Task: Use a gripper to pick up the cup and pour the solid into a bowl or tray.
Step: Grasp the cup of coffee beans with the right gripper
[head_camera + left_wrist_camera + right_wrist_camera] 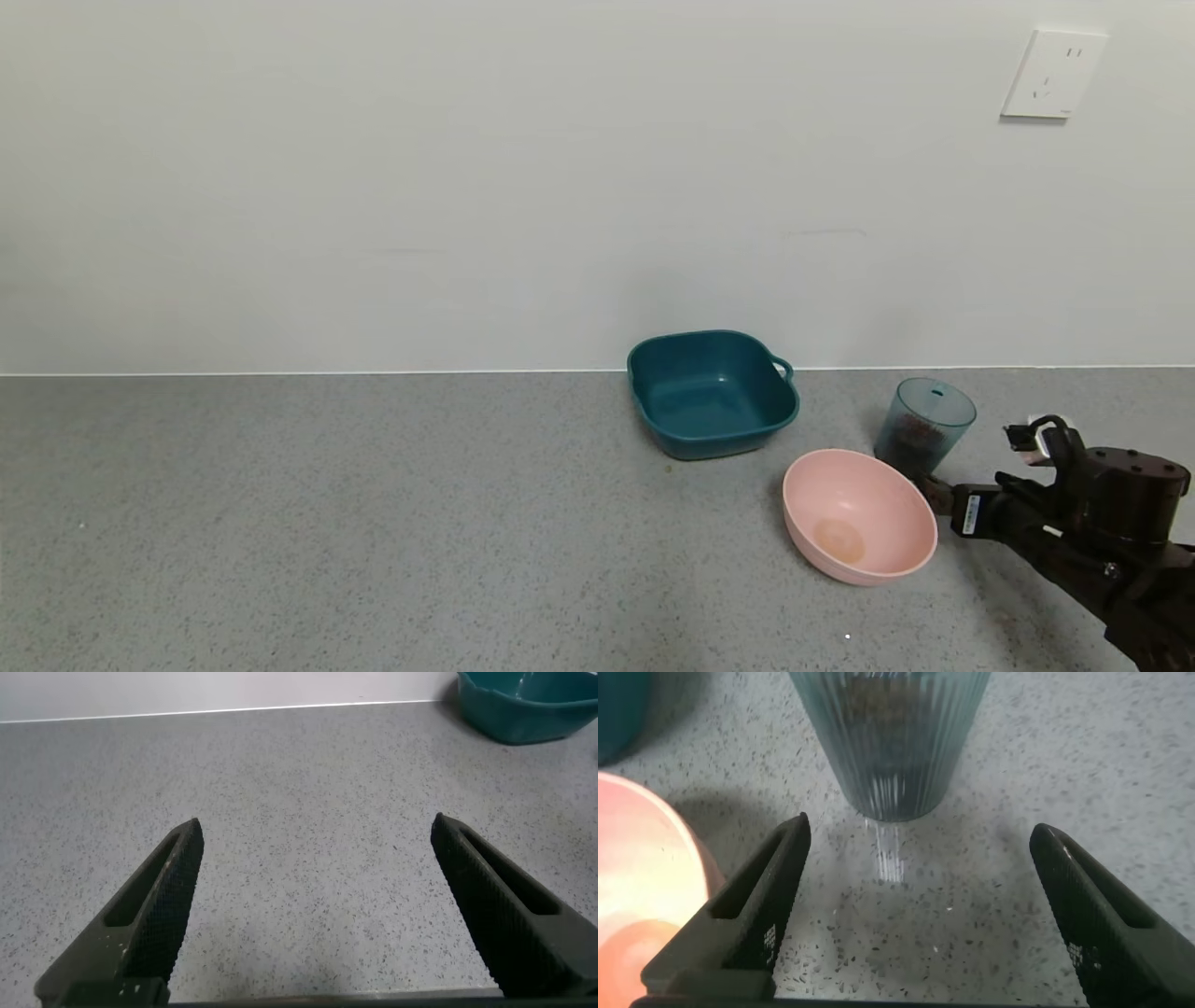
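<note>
The right gripper [934, 487] sits low over the grey speckled bench [373, 523] at the right side of the scene, its fingers spread wide and holding nothing, pointed at the cup [924, 425] but not yet around it. From the right wrist view the cup [889, 742] stands upright just ahead of the two fingertips, centred on the gap between them, with a strip of bare bench separating its base from the gripper [915, 840]. Through the ribbed wall you can make out the solid [918, 431], a dark mass of pellets filling the lower part. The pink bowl [859, 513] rests just beside the cup, on the near-left side of it, close enough that its rim edges into the wrist view next to one finger; whether bowl and cup touch I cannot tell. A teal square basin [711, 392] sits further left and back, close to where the bench meets the wall, apart from the bowl. Left of the basin the bench runs open and bare all the way across. The left gripper [318, 835] hovers over that stretch, fingers wide apart and empty, with the basin's corner [528, 705] well off from it.
</note>
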